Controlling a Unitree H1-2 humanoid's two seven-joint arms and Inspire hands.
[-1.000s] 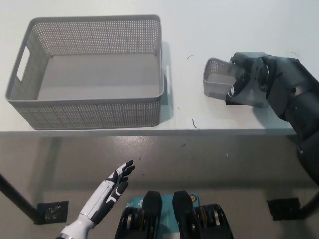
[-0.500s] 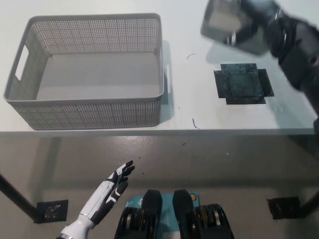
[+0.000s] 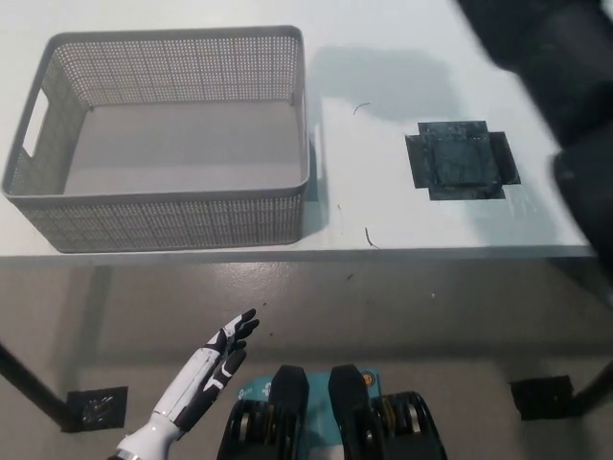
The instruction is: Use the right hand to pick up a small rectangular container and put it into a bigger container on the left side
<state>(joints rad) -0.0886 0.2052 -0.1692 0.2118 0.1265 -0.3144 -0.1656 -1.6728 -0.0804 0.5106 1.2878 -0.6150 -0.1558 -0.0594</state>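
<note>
Large basket point(image 3: 163, 206): grey, perforated, standing on the bench point(image 3: 383, 220); you will find it holding nothing, so the deposit is not yet made.
Small rectangular container: not visible anywhere; no place relative to the basket can be entered for it.
Black marker patch point(image 3: 460, 160): well to the right of the basket, on the bench; bare, nothing standing on it.
Right arm point(image 3: 551, 67): black, blurred, beyond the patch on the side away from the basket, running off the top edge; its hand is out of view, so you cannot tell whether it is clamped on anything.
Left hand point(image 3: 213, 369): white, below the basket and off the bench; fingers apart, holding nothing.
Remaining, by judgement: carry to the basket; release inside.
</note>
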